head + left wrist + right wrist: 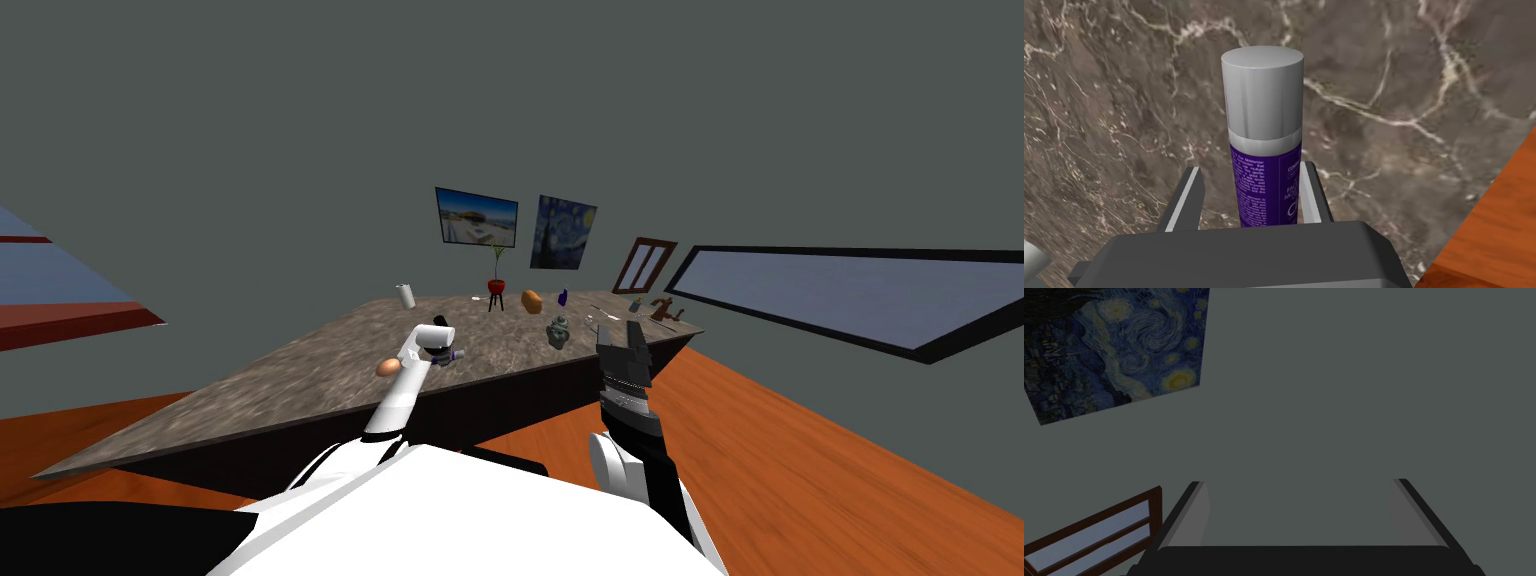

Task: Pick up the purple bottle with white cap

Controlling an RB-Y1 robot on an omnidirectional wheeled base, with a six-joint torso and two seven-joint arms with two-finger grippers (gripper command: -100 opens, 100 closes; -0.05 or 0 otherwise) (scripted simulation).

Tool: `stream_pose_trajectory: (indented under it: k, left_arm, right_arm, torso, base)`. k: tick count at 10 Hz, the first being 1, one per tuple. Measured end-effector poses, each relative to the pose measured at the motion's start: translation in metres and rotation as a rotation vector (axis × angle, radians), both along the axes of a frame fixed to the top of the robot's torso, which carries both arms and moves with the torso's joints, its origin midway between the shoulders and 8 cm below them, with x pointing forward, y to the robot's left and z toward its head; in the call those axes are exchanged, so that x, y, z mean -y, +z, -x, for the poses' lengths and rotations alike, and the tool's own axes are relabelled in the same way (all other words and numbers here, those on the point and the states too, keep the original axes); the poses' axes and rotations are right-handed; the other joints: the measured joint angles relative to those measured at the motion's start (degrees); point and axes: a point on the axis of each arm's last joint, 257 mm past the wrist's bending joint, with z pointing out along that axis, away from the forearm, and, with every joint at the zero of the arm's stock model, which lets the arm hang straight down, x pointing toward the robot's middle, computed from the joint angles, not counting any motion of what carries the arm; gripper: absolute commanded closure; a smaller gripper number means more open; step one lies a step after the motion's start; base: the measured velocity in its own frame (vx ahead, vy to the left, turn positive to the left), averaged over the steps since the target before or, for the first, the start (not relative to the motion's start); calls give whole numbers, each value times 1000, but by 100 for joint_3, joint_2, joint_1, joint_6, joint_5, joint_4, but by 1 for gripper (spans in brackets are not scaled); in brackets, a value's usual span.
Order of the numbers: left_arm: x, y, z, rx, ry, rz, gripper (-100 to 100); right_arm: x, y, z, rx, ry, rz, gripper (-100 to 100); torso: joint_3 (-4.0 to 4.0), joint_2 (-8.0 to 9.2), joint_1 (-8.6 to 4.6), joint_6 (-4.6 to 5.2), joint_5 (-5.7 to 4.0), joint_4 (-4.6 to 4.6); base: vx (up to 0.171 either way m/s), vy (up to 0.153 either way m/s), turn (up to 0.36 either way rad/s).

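Purple bottle between left claw's fingers on the bench; grasp not yet made, closing next. Right claw spread.

Bare brown marble tabletop is lying open around the purple, grey-capped bottle; a tan egg-shaped object is sitting near it.

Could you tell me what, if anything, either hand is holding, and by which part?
Nothing yet: the left hand straddles the purple bottle at its body, but has not closed on it. The right hand is open, empty.
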Motion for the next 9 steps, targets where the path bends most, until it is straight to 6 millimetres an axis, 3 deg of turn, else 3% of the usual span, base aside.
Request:
stream_pose_trajectory:
  k: [3,4,5,8,9]
  left_arm:
    - [0,0,0,0,-1,0,100]
    - [0,0,0,1,0,0,0]
    - [0,0,0,1,0,0,100]
    - [0,14,3,1,4,-1,100]
    - [0,14,4,-1,4,-1,0]
  right_arm:
    - [0,0,0,0,0,0,0]
    - [0,0,0,0,0,0,0]
    - [0,0,0,0,0,0,0]
    - [0,0,0,0,0,0,0]
    - [0,0,0,0,0,0,0]
  torso:
    - [0,0,0,-2,0,-1]
    - [0,1,0,-1,0,-1]
    - [0,1,0,-1,0,-1]
    - [6,11,-5,-1,-2,2]
    - [4,7,-3,-1,-1,1]
  base:
    - [0,0,0]
    - [0,0,0]
    - [-12,-3,-17]
    - [-14,-3,-9]
    - [0,0,0]
